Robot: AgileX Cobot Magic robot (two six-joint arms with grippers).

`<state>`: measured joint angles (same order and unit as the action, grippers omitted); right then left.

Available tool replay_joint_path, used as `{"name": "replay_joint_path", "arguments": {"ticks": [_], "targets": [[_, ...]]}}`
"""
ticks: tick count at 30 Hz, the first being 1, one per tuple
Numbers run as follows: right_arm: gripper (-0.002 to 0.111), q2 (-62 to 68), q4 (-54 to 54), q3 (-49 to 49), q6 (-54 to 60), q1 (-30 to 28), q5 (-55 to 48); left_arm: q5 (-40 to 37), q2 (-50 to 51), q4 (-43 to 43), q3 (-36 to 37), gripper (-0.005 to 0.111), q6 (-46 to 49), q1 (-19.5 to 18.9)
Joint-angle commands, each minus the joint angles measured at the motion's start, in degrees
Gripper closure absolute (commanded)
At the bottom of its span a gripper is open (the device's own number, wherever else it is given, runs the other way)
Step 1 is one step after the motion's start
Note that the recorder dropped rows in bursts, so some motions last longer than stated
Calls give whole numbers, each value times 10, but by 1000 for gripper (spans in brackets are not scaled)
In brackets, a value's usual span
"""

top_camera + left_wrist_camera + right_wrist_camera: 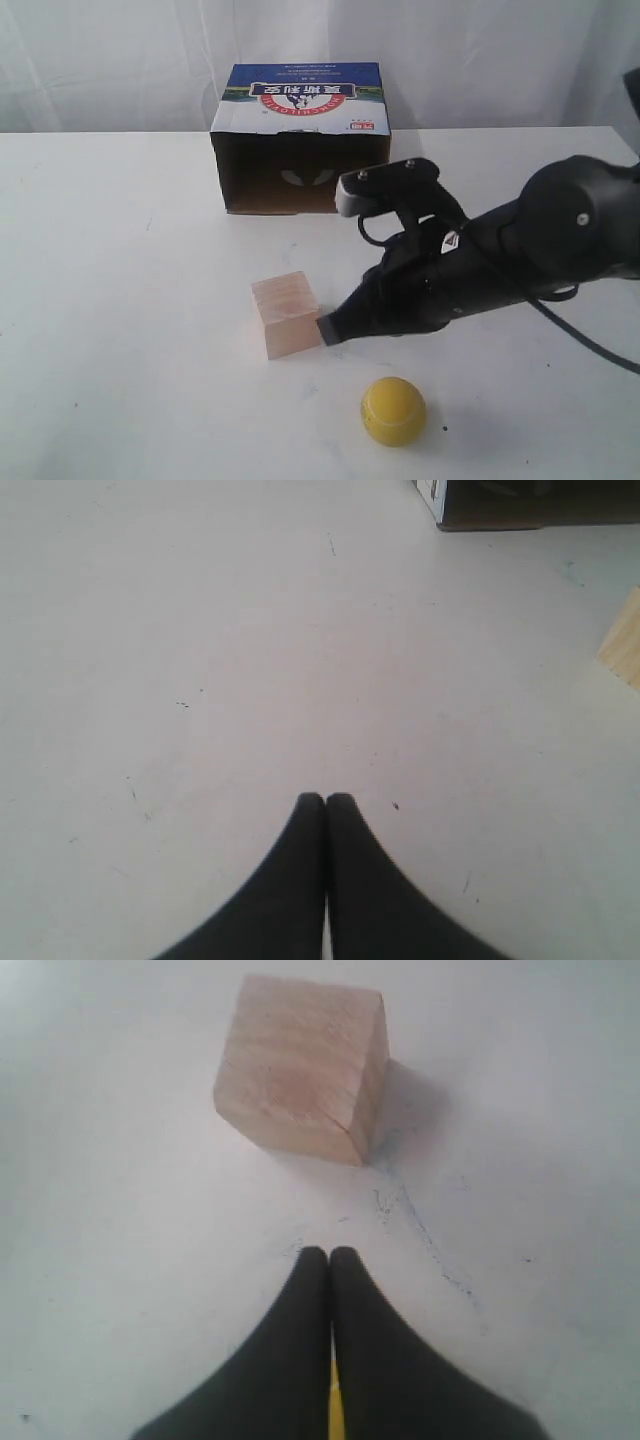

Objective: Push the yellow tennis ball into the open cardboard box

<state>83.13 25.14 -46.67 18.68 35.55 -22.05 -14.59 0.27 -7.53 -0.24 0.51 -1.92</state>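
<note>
The yellow tennis ball (393, 410) rests on the white table near the front, below my right arm. Only a thin yellow sliver of the ball (334, 1415) shows through the slit behind the right gripper's tips. The open cardboard box (300, 135) lies at the back centre, its dark opening facing the front. My right gripper (330, 330) is shut and empty, tips higher than the pale wooden cube (287, 314), above and left of the ball. In the right wrist view that gripper (328, 1253) points at the cube (302, 1067). My left gripper (325, 798) is shut over bare table.
The wooden cube stands between the ball and the box, slightly left of the ball. A corner of the box (530, 505) and an edge of the cube (625, 645) show in the left wrist view. A white curtain hangs behind the table.
</note>
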Motion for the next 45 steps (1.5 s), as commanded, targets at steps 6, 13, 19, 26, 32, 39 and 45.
{"name": "replay_joint_path", "arguments": {"ticks": [6, 13, 19, 26, 32, 39, 45], "targets": [[108, -24, -12, 12, -89, -2, -153, 0, -3, -4, 2, 107, -5, -1], [108, -24, -16, 48, -89, -2, -123, 0, -3, -4, 2, 107, -5, -1], [108, -6, -32, 55, -102, -2, -87, 0, -3, -4, 2, 107, -5, -1], [108, 57, -85, 55, -145, -2, -76, 0, -3, -4, 2, 107, -5, -1], [108, 78, -89, 55, -145, -2, -56, 0, -3, -4, 2, 107, -5, -1], [108, 78, -93, 55, -145, -2, -14, 0, -3, -4, 2, 107, -5, -1], [108, 78, -106, 53, -145, -2, 6, 0, -3, -4, 2, 107, -5, -1]]}}
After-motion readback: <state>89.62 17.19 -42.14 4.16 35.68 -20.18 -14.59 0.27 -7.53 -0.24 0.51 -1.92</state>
